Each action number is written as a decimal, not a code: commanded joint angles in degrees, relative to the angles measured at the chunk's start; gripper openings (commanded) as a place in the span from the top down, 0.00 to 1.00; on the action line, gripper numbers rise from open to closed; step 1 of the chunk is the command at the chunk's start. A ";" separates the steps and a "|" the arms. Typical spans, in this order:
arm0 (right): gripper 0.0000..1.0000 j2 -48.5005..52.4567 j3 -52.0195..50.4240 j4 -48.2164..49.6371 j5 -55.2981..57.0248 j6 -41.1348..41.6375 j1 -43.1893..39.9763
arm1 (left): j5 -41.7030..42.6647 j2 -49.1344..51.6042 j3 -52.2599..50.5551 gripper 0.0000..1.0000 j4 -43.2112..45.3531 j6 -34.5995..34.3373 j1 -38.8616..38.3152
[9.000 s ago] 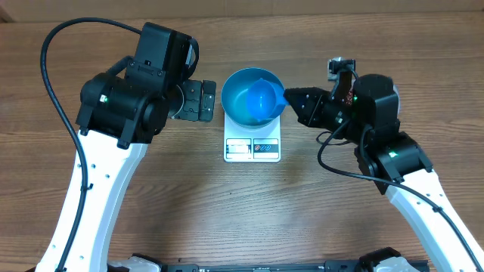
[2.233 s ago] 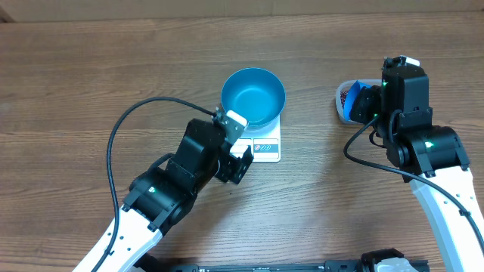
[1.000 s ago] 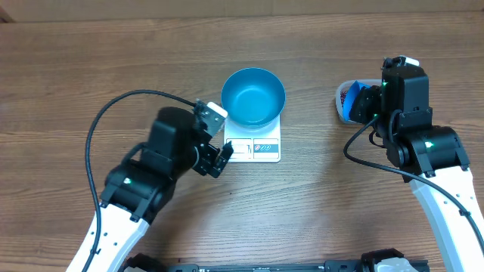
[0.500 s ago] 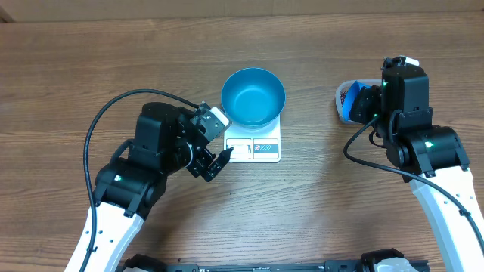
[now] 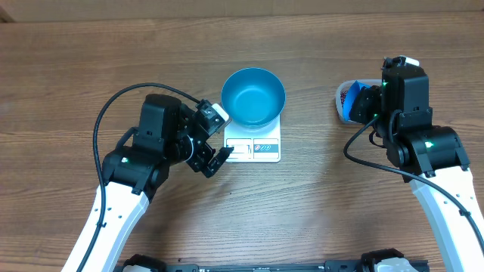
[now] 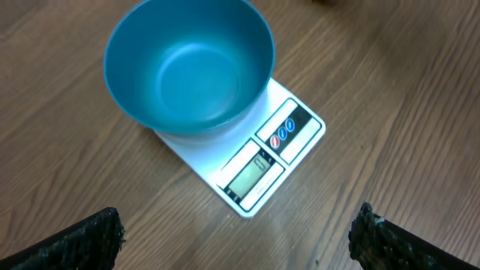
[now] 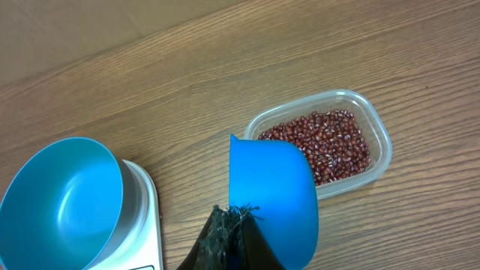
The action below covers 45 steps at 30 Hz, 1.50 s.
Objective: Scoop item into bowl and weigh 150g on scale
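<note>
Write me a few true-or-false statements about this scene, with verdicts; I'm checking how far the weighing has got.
1. The round, deep, bright blue bowl sits on the flat white square scale. True.
2. The bowl holds small red-brown beans. False: the bowl is empty; the beans lie in the clear rounded-rectangle plastic tub.
3. The right arm's jaws are shut on the small blue scoop. True.
4. The left arm's jaws grip the scale. False: they stand wide open, clear of the scale, holding nothing.
</note>
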 commanded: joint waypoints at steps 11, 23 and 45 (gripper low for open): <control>0.96 -0.35 1.88 -0.11 -0.13 0.17 -0.26 | 1.49 0.09 1.51 0.00 1.88 -6.84 0.31; 0.96 -0.35 1.88 -0.09 -0.11 0.17 -0.26 | 1.44 0.09 1.51 0.01 1.77 -6.82 0.31; 0.96 -0.24 2.51 -1.20 -0.13 -3.34 -2.45 | 1.44 0.09 1.51 0.00 1.77 -6.82 0.31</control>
